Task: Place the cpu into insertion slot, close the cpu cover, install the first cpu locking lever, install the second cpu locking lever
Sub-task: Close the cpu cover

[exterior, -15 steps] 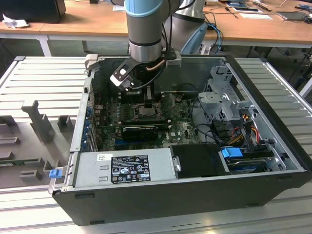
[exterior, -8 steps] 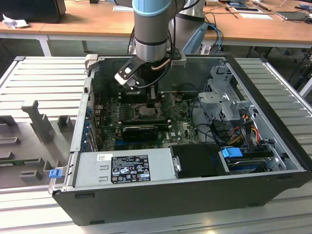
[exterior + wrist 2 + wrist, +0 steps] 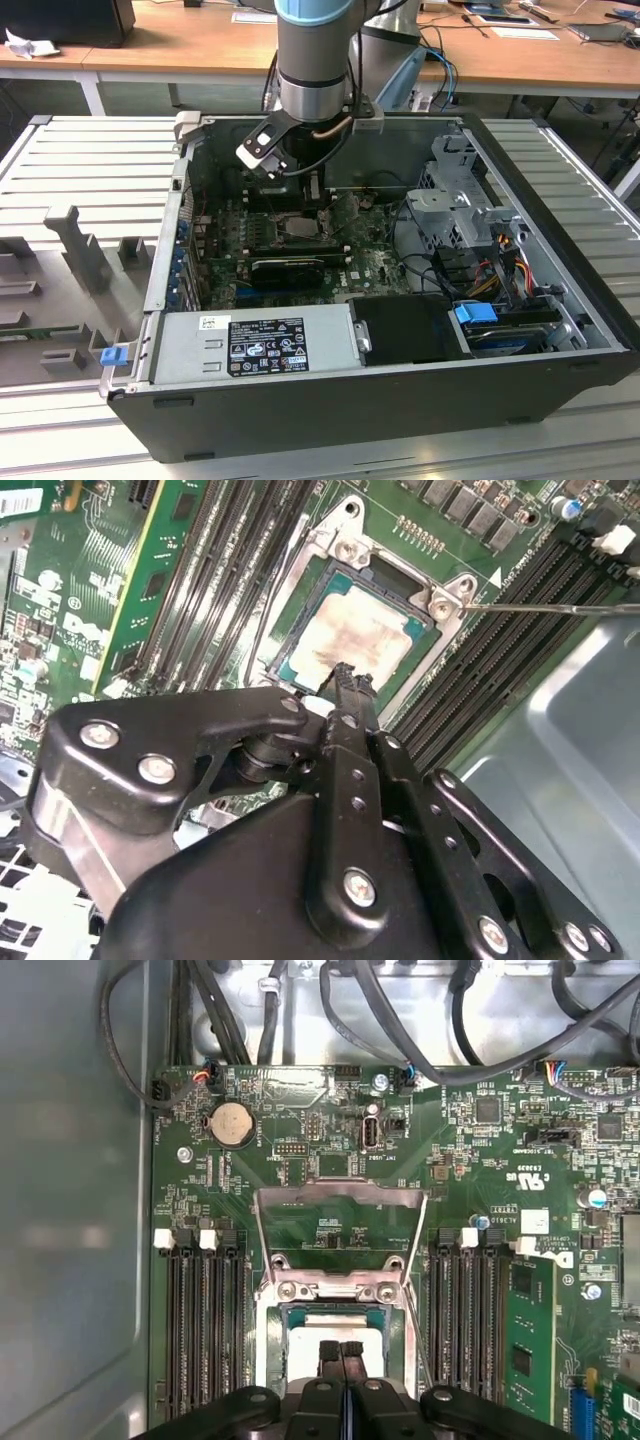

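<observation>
just smudged, silvery square cpu [image 3: 350,640]

Upright arm [image 3: 313,60], fingers [image 3: 328,1353] flush together, tips downward.

1. The green motherboard [image 3: 300,1165] lies in a grey case, with a round coin battery [image 3: 232,1123] near the edge where dark cables [image 3: 400,1020] run.
2. The cpu cover [image 3: 340,1192] is swung open, folded back from the insertion slot [image 3: 283,1335]. Bare board shows through its large cut-out.
3. The cpu [image 3: 335,1325] sits in the slot, its pale metal top uncovered.
4. The hand [image 3: 341,1352] is over the cpu, its two black fingertips pressed together with nothing between them. Whether they touch the chip cannot be told.
5. Long black memory slots [image 3: 205,1320] flank the socket on both sides, and a green card [image 3: 530,1335] stands just beside one bank.
</observation>
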You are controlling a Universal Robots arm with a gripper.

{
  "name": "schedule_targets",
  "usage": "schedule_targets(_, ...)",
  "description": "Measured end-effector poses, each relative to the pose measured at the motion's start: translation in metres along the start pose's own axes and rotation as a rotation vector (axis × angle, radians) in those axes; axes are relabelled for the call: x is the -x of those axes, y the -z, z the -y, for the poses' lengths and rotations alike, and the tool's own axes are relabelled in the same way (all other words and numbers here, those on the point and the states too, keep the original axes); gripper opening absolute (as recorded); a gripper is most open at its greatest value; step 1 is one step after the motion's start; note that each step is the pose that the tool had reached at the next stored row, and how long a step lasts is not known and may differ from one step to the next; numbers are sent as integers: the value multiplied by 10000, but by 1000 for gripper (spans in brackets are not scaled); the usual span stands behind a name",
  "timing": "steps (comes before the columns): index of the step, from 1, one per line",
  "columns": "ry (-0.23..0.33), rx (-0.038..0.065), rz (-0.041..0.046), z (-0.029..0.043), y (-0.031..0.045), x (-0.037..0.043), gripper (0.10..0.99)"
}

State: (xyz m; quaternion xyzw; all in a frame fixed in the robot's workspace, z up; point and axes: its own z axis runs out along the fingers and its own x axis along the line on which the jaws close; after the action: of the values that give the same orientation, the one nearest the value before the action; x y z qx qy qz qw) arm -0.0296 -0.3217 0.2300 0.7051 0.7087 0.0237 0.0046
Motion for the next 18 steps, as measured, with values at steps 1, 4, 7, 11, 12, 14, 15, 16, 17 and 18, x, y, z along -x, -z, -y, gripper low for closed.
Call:
schedule_targets(1, 1, 0, -3, -3, 9, 0, 106)
schedule_targets(4, 1, -1, 0, -117, 4, 1, 106)
schedule_targets(7, 0, -1, -1, -121, 35, -4, 106)
schedule_targets(11, -1, -1, 6, -124, 130, -19, 106)
schedule_targets(12, 1, -1, 11, -126, 164, -25, 106)
schedule_targets(14, 1, -1, 13, -128, 213, -32, 106)
schedule_targets(15, 2, -1, 12, -129, 223, -34, 106)
schedule_targets(16, 1, -1, 12, -133, 229, -34, 106)
schedule_targets(17, 1, -2, 11, -142, 232, -35, 106)
schedule_targets(18, 0, -4, 11, -164, 233, -36, 106)
